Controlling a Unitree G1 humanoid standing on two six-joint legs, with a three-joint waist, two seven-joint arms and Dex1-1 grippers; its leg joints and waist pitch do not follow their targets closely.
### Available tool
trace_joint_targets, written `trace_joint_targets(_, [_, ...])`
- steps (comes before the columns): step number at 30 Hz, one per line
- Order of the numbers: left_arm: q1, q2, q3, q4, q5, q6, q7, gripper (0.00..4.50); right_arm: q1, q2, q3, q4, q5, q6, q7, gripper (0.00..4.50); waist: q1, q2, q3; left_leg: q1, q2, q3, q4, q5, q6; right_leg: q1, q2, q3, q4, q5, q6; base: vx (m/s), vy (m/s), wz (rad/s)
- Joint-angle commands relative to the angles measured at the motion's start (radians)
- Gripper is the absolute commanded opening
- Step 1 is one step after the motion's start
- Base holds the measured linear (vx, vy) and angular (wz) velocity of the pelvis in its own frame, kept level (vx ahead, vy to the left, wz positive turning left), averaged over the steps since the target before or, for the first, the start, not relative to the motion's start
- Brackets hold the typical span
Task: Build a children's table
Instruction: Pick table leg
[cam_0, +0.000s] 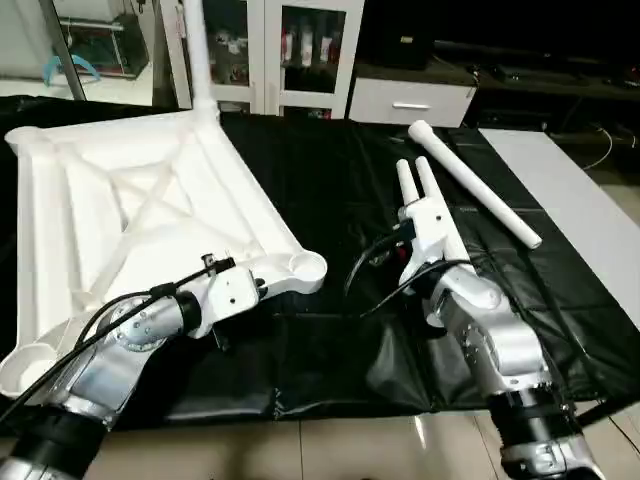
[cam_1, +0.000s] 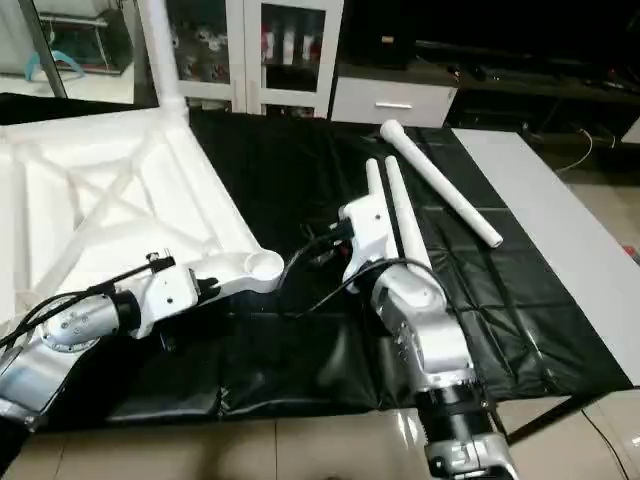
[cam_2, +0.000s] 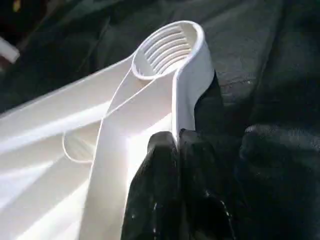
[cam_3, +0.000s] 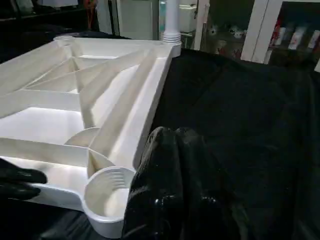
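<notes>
The white table top (cam_0: 130, 200) lies upside down on the black mat, its X-ribs facing up. One leg (cam_0: 197, 50) stands upright in the far corner socket. My left gripper (cam_0: 262, 288) is shut on the top's near side rim (cam_2: 176, 125), just left of the empty corner socket (cam_2: 167, 47). My right gripper (cam_1: 330, 240) hovers low over the mat to the right of that socket (cam_3: 107, 192), fingers (cam_3: 170, 185) shut with nothing in them. Two legs (cam_0: 408, 185) lie side by side under my right wrist. A third leg (cam_0: 470, 180) lies diagonally farther right.
The black mat (cam_0: 330, 170) ends just in front of my arms, with tiled floor below. A white board (cam_0: 570, 200) borders the mat on the right. Glass cabinets (cam_0: 290, 45) and a white drawer unit (cam_0: 410, 100) stand behind.
</notes>
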Motion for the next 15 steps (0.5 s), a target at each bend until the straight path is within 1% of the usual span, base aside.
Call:
trace_joint_targets(1, [0.016,-0.029,0.017,-0.027,-0.021,0.113,0.013,0.00,-0.019,-0.024,-0.018,0.019,-0.011,0.043,-0.010,0.03,0.007,0.020,-0.055,0.012,0.027,-0.010,-0.078,-0.352,-0.039,0.033,-0.056,0.047,-0.077,-0.353,-0.162,0.000,0.000,0.00])
trace_joint_targets(2, [0.014,-0.048,0.021,-0.040,-0.026,0.143,0.025,0.00,-0.029,-0.033,-0.016,0.029,-0.023,0.052,-0.016,0.03,0.007,0.020,-0.055,0.010,0.026,-0.011,-0.078,-0.349,-0.039,0.036,-0.055,0.046,-0.076,-0.357,-0.160,0.000,0.000,0.00])
trace_joint_targets(4, [0.004,-0.069,0.023,-0.039,-0.019,0.156,0.051,0.00,-0.047,-0.043,-0.016,0.046,-0.036,0.062,-0.028,0.03,0.008,0.018,-0.056,0.009,0.024,-0.011,-0.076,-0.342,-0.038,0.037,-0.056,0.046,-0.079,-0.357,-0.155,0.000,0.000,0.00])
trace_joint_targets(5, [-0.006,-0.074,0.025,-0.029,-0.024,0.160,0.051,0.30,-0.058,-0.046,-0.022,0.054,-0.036,0.064,-0.034,0.00,0.008,0.020,-0.057,0.008,0.023,-0.011,-0.076,-0.339,-0.036,0.037,-0.055,0.045,-0.080,-0.358,-0.149,0.000,0.000,0.00])
trace_joint_targets(6, [-0.013,-0.072,0.026,-0.025,-0.036,0.159,0.040,0.60,-0.070,-0.048,-0.029,0.060,-0.030,0.075,-0.038,0.00,0.008,0.018,-0.058,0.007,0.022,-0.011,-0.075,-0.336,-0.033,0.039,-0.055,0.045,-0.080,-0.361,-0.144,0.000,0.000,0.00])
trace_joint_targets(7, [-0.017,-0.065,0.031,-0.037,-0.054,0.179,0.023,0.60,-0.086,-0.054,-0.037,0.065,-0.022,0.097,-0.037,0.00,0.008,0.017,-0.059,0.006,0.021,-0.011,-0.075,-0.332,-0.031,0.040,-0.056,0.045,-0.080,-0.360,-0.142,0.000,0.000,0.00])
trace_joint_targets(8, [-0.019,-0.060,0.034,-0.048,-0.066,0.193,0.010,0.60,-0.097,-0.057,-0.042,0.068,-0.016,0.112,-0.036,0.18,0.007,0.018,-0.061,0.006,0.021,-0.012,-0.074,-0.322,-0.031,0.041,-0.055,0.045,-0.076,-0.348,-0.147,0.000,0.000,0.00])
trace_joint_targets(9, [-0.021,-0.055,0.040,-0.056,-0.073,0.200,0.006,0.80,-0.107,-0.062,-0.043,0.074,-0.017,0.126,-0.038,0.37,0.008,0.018,-0.060,0.007,0.021,-0.010,-0.073,-0.314,-0.027,0.039,-0.053,0.045,-0.077,-0.333,-0.151,0.000,0.000,0.00])
trace_joint_targets(10, [-0.021,-0.055,0.040,-0.056,-0.073,0.201,0.005,0.95,-0.108,-0.062,-0.043,0.074,-0.017,0.126,-0.039,0.37,0.009,0.018,-0.060,0.009,0.022,-0.010,-0.073,-0.313,-0.027,0.038,-0.053,0.045,-0.077,-0.330,-0.153,0.000,0.000,0.00])
trace_joint_targets(11, [-0.021,-0.054,0.045,-0.069,-0.075,0.218,0.004,0.95,-0.115,-0.065,-0.043,0.078,-0.018,0.134,-0.041,0.37,0.011,0.019,-0.060,0.008,0.022,-0.009,-0.073,-0.311,-0.026,0.038,-0.053,0.044,-0.076,-0.325,-0.154,0.000,0.000,0.00])
trace_joint_targets(13, [-0.036,-0.046,0.075,-0.092,-0.090,0.253,-0.004,1.06,-0.166,-0.076,-0.044,0.120,-0.029,0.189,-0.058,0.50,0.008,0.016,-0.060,0.006,0.022,-0.010,-0.074,-0.302,-0.029,0.041,-0.052,0.043,-0.072,-0.315,-0.162,0.000,0.000,0.00])
trace_joint_targets(14, [-0.036,-0.046,0.075,-0.092,-0.090,0.253,-0.004,1.06,-0.166,-0.076,-0.044,0.120,-0.029,0.189,-0.058,0.50,0.008,0.018,-0.061,0.009,0.022,-0.010,-0.073,-0.303,-0.033,0.039,-0.052,0.042,-0.071,-0.317,-0.164,0.000,0.000,0.00])
trace_joint_targets(15, [-0.047,-0.034,0.095,-0.104,-0.105,0.270,-0.023,1.25,-0.219,-0.081,-0.051,0.181,-0.042,0.239,-0.089,0.77,0.008,0.017,-0.059,0.009,0.021,-0.009,-0.072,-0.311,-0.036,0.038,-0.052,0.042,-0.074,-0.331,-0.162,0.000,0.000,0.00])
